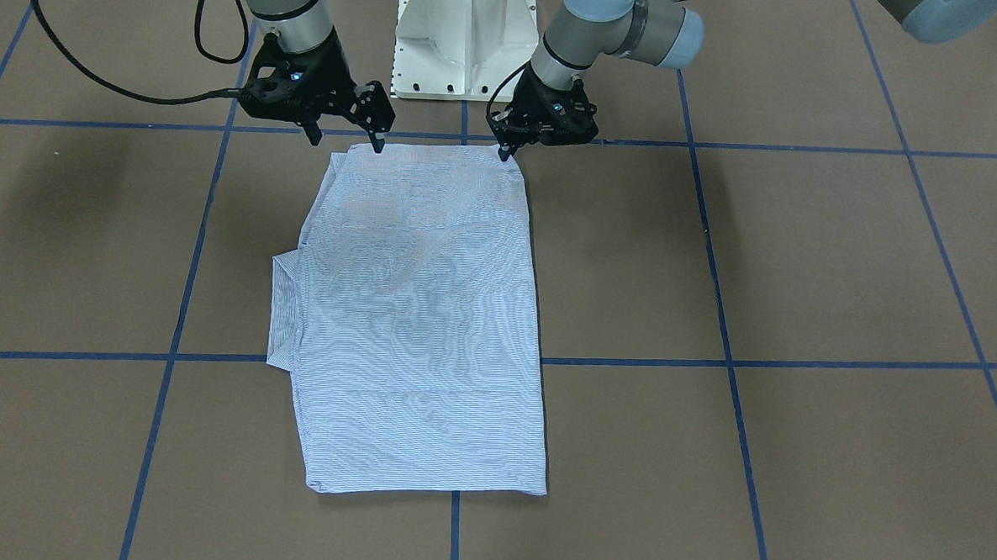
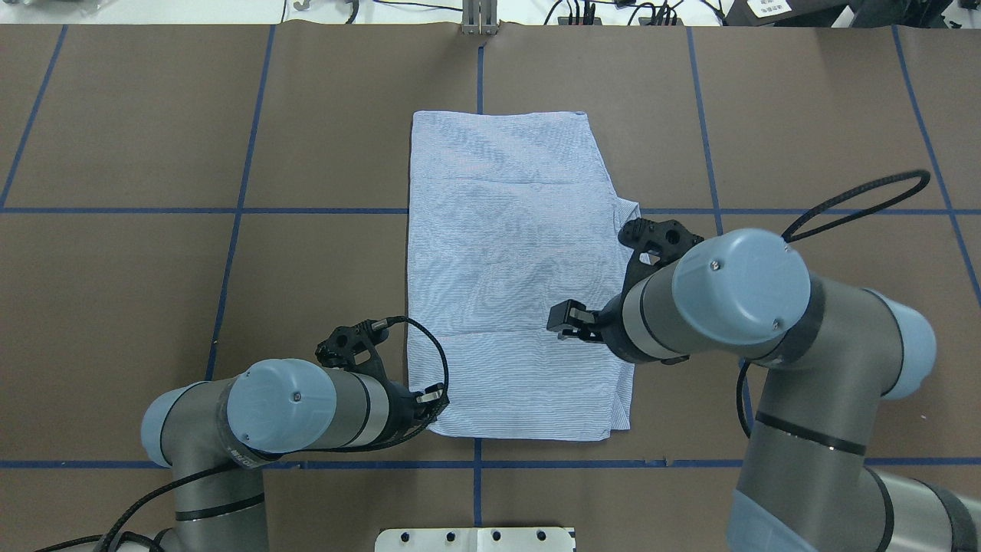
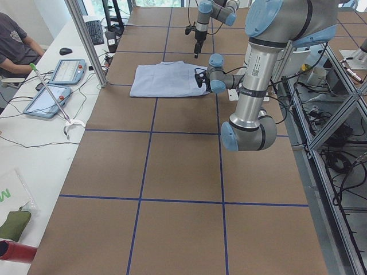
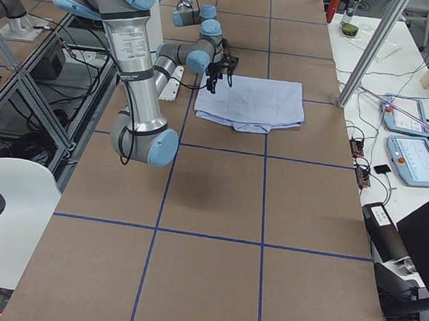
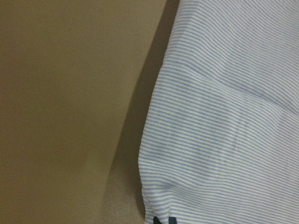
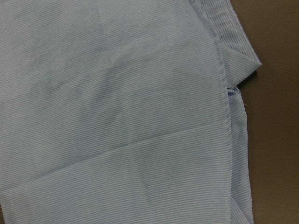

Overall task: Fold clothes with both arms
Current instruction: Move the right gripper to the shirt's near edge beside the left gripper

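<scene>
The clothes are one light-blue, finely striped shirt (image 1: 421, 310) (image 2: 506, 268), folded into a long rectangle and lying flat on the brown table. A small flap (image 1: 283, 308) sticks out of its edge on my right side. My left gripper (image 1: 504, 152) (image 2: 435, 405) is low at the shirt's near corner, its fingertips (image 5: 163, 220) together on the cloth edge. Above the other near corner hangs my right gripper (image 1: 345, 141), its fingers spread wide with nothing between them. The right wrist view holds only shirt cloth (image 6: 117, 93) and a strip of table.
Blue tape lines (image 1: 726, 357) divide the table into squares. The white pedestal base (image 1: 465, 39) stands just behind the shirt's near edge. A black cable (image 2: 858, 199) loops off my right arm. Tablets (image 3: 66, 71) and a seated person (image 3: 17, 40) are beyond the far side.
</scene>
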